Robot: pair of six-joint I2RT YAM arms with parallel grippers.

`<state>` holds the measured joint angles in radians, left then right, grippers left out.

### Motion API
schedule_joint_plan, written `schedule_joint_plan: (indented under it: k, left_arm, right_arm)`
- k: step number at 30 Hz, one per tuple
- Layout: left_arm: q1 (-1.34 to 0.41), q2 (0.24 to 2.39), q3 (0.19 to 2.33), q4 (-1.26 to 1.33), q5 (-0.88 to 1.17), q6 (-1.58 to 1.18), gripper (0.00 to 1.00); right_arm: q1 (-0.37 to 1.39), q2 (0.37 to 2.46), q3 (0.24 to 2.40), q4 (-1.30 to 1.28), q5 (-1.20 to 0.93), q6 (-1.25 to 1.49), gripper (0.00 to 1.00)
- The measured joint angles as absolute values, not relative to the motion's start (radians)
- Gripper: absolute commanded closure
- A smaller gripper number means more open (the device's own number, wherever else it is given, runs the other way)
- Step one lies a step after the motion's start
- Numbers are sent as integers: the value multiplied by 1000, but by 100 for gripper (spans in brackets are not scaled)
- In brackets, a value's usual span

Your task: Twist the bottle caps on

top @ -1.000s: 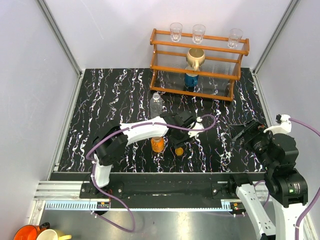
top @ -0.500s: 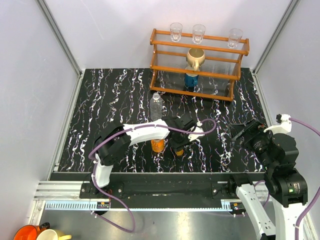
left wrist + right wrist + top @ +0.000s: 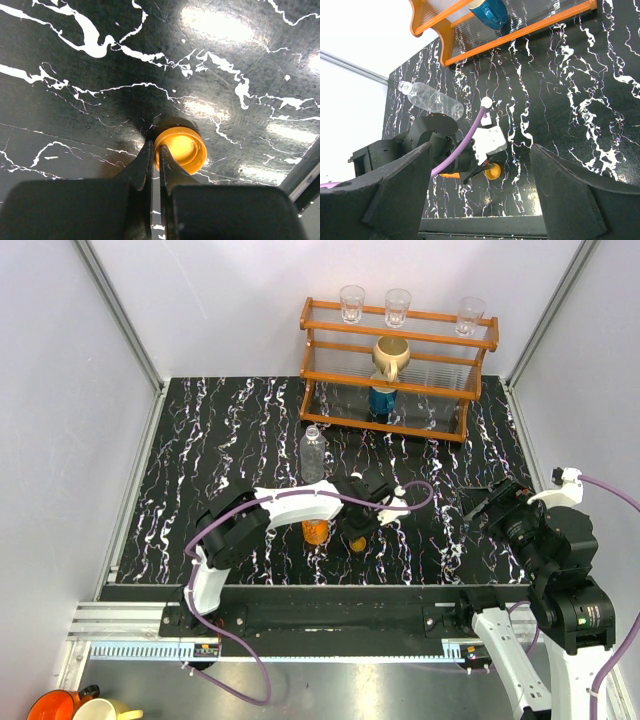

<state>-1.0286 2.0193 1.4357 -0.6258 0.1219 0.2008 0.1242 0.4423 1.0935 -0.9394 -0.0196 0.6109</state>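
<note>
An orange bottle cap point(image 3: 181, 150) lies open side up on the black marbled table. My left gripper point(image 3: 155, 150) is shut on its rim, with one fingertip inside the cap and one outside. From above, the cap point(image 3: 357, 543) sits just right of the short orange bottle point(image 3: 316, 531), and the left gripper point(image 3: 353, 536) reaches down over it. The taller clear bottle point(image 3: 313, 452) stands uncapped behind them. My right gripper point(image 3: 490, 502) hovers open at the right, holding nothing. In its wrist view, its jaws point(image 3: 481, 150) frame the cap point(image 3: 492, 172) and the clear bottle point(image 3: 432, 100).
A wooden rack point(image 3: 400, 370) stands at the back with clear glasses point(image 3: 352, 302) on top, a tan mug point(image 3: 391, 355) and a blue mug point(image 3: 382, 400) inside. White walls close in the table on three sides.
The left gripper has come down onto the orange cap and closed its fingers on the rim. The right arm has stayed in place.
</note>
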Motion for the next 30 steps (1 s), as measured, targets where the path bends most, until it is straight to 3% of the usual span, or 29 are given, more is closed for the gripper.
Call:
schedule_joint_plan:
  k: [9,16,23,30]
  left_arm:
    - [-1029,2019,1451,-643,126,201,100]
    - [-988,1966,1530,-742,216,175,100]
    - [-711,1800,1761,-820,561,72,100]
    - [-503,1595,1785,-816,979,-94,100]
  right_arm:
    - [124,442,1094,-936,-25,611,15]
    - [124,423,1093,-865,-101,564,9]
    - [124,402,1054,-667,-284,454,2]
    - [124,421,875,-313,-532,407,0]
